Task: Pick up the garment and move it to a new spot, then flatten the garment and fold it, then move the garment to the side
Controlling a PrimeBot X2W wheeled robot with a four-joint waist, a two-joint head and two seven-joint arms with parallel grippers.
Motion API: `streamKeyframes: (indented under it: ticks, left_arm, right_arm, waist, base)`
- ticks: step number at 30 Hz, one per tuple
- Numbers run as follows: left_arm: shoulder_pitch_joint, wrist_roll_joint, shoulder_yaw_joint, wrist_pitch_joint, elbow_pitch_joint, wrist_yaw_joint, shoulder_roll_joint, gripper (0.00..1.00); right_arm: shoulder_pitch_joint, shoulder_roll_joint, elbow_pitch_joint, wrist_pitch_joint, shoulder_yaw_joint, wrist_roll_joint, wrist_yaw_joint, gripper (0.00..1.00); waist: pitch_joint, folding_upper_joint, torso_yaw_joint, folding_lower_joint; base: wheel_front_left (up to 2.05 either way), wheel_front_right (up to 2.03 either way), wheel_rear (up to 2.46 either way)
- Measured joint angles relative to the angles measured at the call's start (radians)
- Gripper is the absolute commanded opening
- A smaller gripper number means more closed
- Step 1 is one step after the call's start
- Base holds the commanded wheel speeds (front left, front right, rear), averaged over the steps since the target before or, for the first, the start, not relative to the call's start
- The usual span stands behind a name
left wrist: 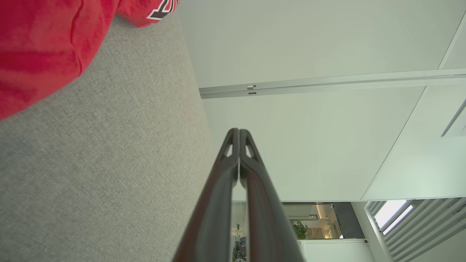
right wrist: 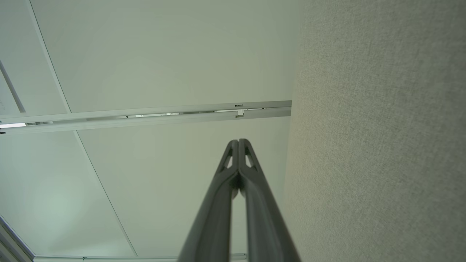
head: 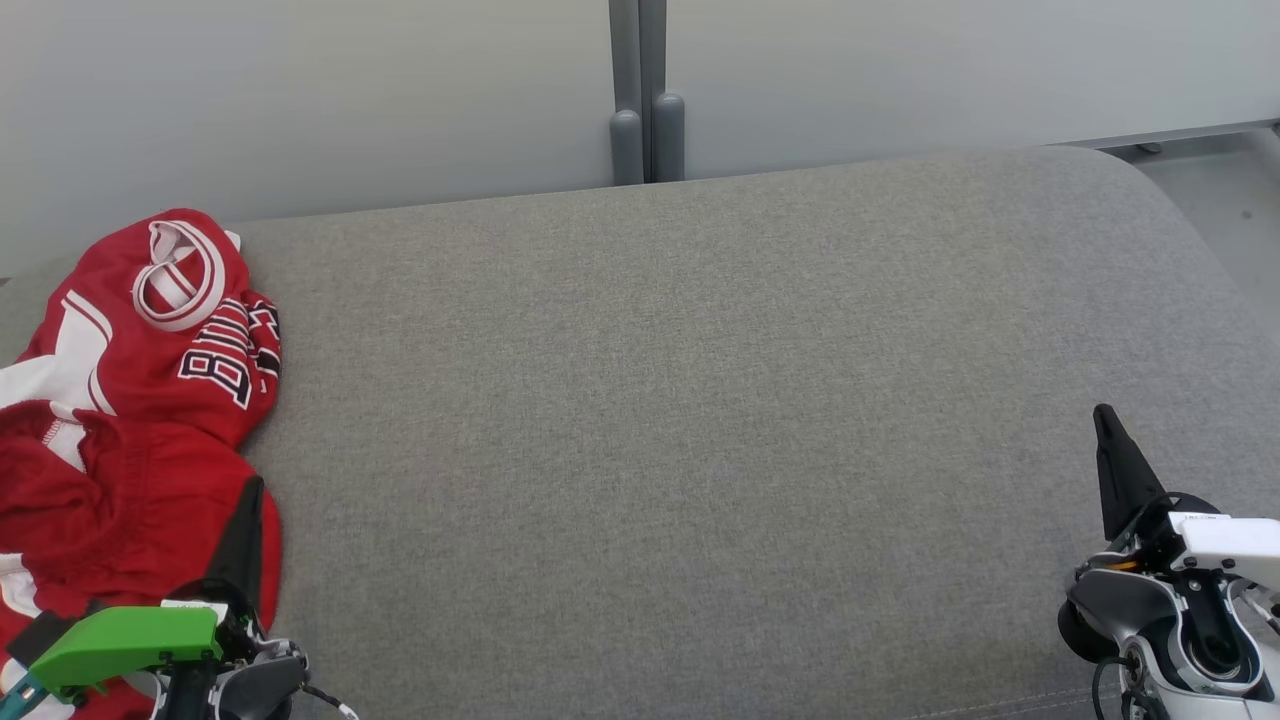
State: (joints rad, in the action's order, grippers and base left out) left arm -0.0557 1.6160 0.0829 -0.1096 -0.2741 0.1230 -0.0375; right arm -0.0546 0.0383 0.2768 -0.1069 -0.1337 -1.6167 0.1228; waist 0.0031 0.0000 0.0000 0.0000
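Grey fabric covered the bench. My left claw was pressed together, empty, just beside the red garment heaped at the bench's left edge. My right claw was likewise closed, near the right edge. Pickup hadn't started, I judged; next I had to open and grasp it.

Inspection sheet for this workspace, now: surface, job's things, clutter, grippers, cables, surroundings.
Surface: grey fabric cushion, smooth and even.
Job's things: red and white jersey lies crumpled at the cushion's left end, collar toward the far edge; not flattened or folded.
Clutter: nothing seen.
Grippers: left gripper shut, holding nothing, by the jersey's near right edge; right gripper shut, holding nothing, at the cushion's right end.
Cables: thin striped cable at the left wrist; dark cable at the right wrist; neither on the jersey.
Surroundings: pale wall panels behind the cushion, two grey posts at their seam.
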Motion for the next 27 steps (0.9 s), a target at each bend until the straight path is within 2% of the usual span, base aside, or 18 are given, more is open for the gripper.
streamKeyframes:
  ticks: [27]
  left_arm:
    - [0.0, 0.0, 0.0, 0.0, 0.0, 0.0, 0.0, 0.0]
  right_arm:
    - [0.0, 0.0, 0.0, 0.0, 0.0, 0.0, 0.0, 0.0]
  waist:
    - [0.0, 0.0, 0.0, 0.0]
  base:
    - [0.0, 0.0, 0.0]
